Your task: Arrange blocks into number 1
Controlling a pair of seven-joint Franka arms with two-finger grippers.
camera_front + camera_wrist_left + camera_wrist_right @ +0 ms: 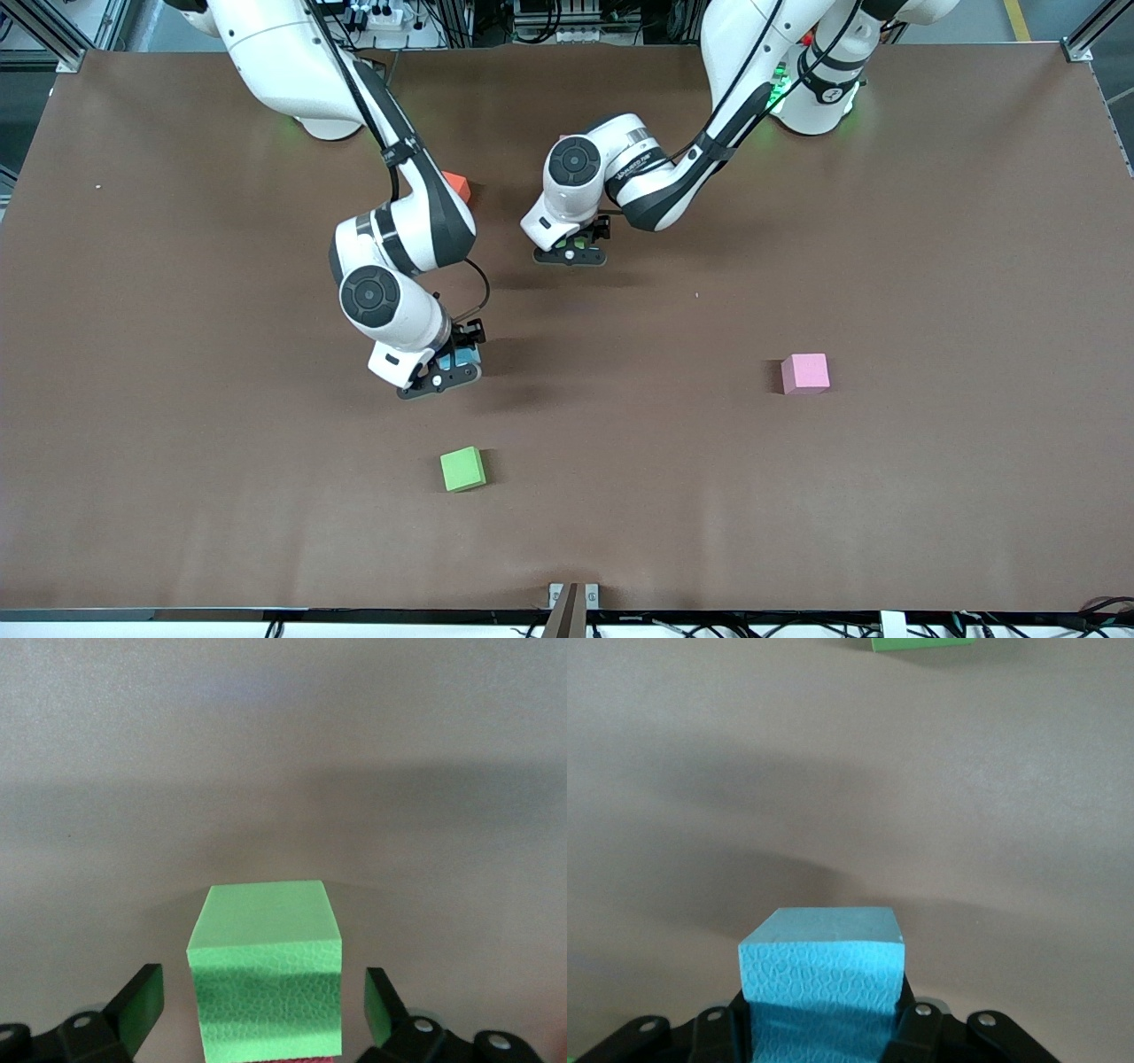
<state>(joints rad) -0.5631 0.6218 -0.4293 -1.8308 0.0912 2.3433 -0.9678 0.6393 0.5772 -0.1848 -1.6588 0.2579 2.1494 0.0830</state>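
Note:
My right gripper (446, 369) (824, 1029) is shut on a blue block (457, 359) (822, 979), over the table toward the right arm's end. My left gripper (573, 246) (263, 999) is open low over the table's middle. A green block (577, 241) (266, 979) stands between its fingers (140, 997) with a gap on each side. A sliver of a red block (292, 1059) shows at that green block's edge. A second green block (463, 469) (921, 641) lies nearer the front camera. A pink block (804, 372) lies toward the left arm's end. An orange block (457, 184) is half hidden by the right arm.
The brown table (930, 266) has its front edge near a small bracket (572, 595). The right arm's elbow (390, 257) hangs over the area between the orange block and the blue block.

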